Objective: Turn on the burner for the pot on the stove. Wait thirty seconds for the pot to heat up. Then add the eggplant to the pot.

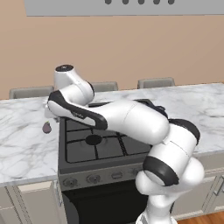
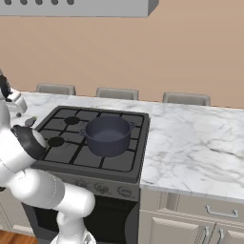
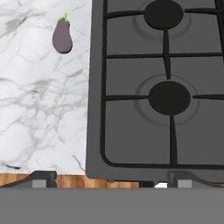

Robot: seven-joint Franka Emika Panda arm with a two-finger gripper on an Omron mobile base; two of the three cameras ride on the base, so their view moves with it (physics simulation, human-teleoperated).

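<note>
- Seen from the left base view, the eggplant [image 1: 46, 127] sits on the marble counter [image 1: 22, 144] just off the stove's [image 1: 94, 144] left edge, and the white arm folds low across the grates toward that same side. The wrist ends above the stove's back left corner, near the eggplant; the fingers themselves are hidden behind the wrist here. The pot is behind the arm in this angle.
- Over to the right base view: the pot [image 2: 108, 135] stands on the stove [image 2: 90, 143], on the right-hand grate section toward the front, well apart from the arm, which is bunched at the far left of the picture. A small dark shape on the counter by the stove's left edge may be the eggplant, too small to be sure.
- Now the hand view, looking straight down: the eggplant [image 3: 62, 36] lies up and to the left on the counter [image 3: 39, 109], beside the stove [image 3: 131, 144] but not touching it, long axis running up the picture, green stem cap at the far end.
- The gripper [image 3: 109, 178] has its two tips spread about as wide as they go, nothing between them, over the stove's edge.
- My read: the hand is off to one side of the eggplant, so the reach has to go across onto the counter, and whether the burner is lit I cannot tell.
</note>
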